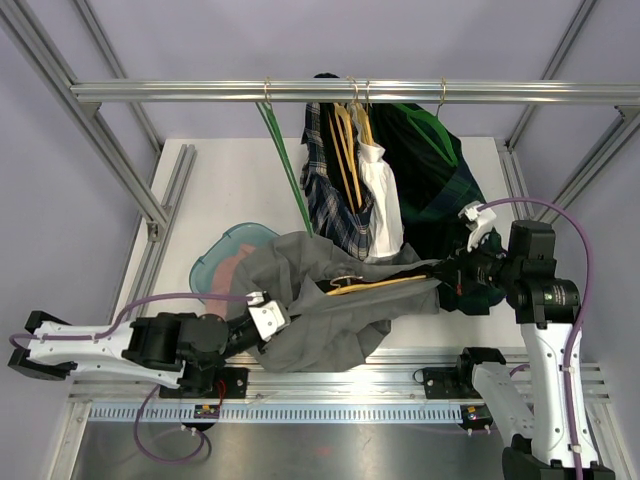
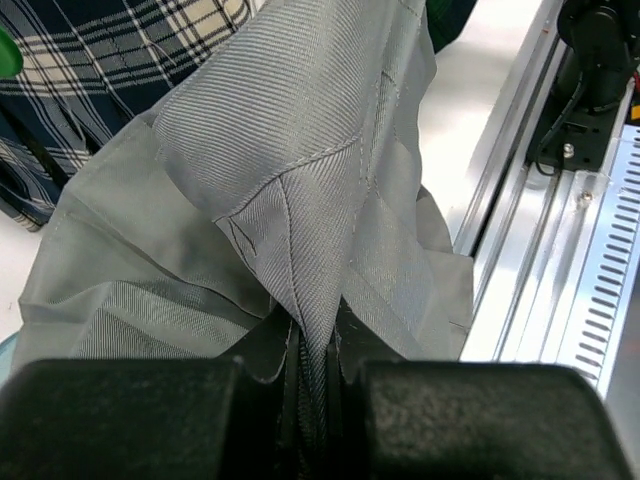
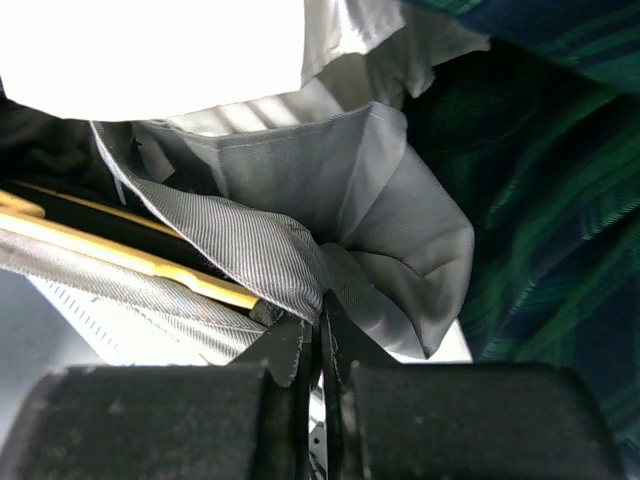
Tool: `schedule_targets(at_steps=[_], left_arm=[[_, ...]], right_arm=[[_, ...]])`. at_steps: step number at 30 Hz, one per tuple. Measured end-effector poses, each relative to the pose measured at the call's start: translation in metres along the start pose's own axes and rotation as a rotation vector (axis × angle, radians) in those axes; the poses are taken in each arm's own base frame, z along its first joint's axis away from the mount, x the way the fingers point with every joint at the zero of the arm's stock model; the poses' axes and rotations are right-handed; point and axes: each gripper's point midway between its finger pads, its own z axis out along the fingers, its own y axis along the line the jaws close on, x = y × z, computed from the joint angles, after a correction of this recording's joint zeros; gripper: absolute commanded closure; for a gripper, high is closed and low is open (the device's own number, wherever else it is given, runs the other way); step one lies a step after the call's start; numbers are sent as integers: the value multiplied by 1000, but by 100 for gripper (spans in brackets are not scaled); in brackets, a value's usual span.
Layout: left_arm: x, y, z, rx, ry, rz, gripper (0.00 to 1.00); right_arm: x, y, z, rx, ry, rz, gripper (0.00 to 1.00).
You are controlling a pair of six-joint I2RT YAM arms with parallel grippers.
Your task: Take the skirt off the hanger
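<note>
The grey skirt (image 1: 320, 300) hangs stretched low over the table between my two grippers, with the wooden hanger (image 1: 385, 283) still lying inside its upper edge. My left gripper (image 1: 283, 318) holds the skirt's left end. In the left wrist view the jaws (image 2: 318, 345) are shut on a fold of the grey twill skirt (image 2: 300, 170). My right gripper (image 1: 443, 275) is at the skirt's right end. In the right wrist view its jaws (image 3: 322, 310) are shut, with the skirt (image 3: 290, 190) gathered to a point at their tips, and the hanger's (image 3: 130, 262) end just left of them.
Behind the skirt, a plaid garment (image 1: 325, 190), a white shirt (image 1: 382, 195) and a dark green tartan garment (image 1: 435, 175) hang from the metal rail (image 1: 200, 91). A green hanger (image 1: 290, 180) hangs beside them. A teal basin (image 1: 215, 262) sits on the table left of the skirt.
</note>
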Motion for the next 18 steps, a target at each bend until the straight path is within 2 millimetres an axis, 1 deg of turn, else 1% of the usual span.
schedule_targets(at_steps=[2,6,10,12,14,15,16,17,18], left_arm=[[0,1,-5,8,8,-17,100],[-7,5,-13,11,18,-29,100],[-14,9,-20,10,19,-36,100],[-14,10,-20,9,19,-39,100],[-14,9,-20,8,20,-44,100],[-15,9,-21,9,16,-50,100],[-15,10,-22,8,13,-55,100],[-15,12,-24,6,8,-58,100],[-17,16,-29,-4,-9,-75,100]], right_arm=[[1,2,2,-21,4,6,100],[-1,11,3,-80,-1,3,100],[-4,20,2,-159,-10,-43,100],[-2,21,3,-181,-6,-57,100],[0,20,6,-196,9,-60,91],[2,19,8,-204,17,-55,80],[5,18,9,-205,25,-53,64],[7,9,11,-169,36,-66,42],[10,-6,12,-98,50,-77,36]])
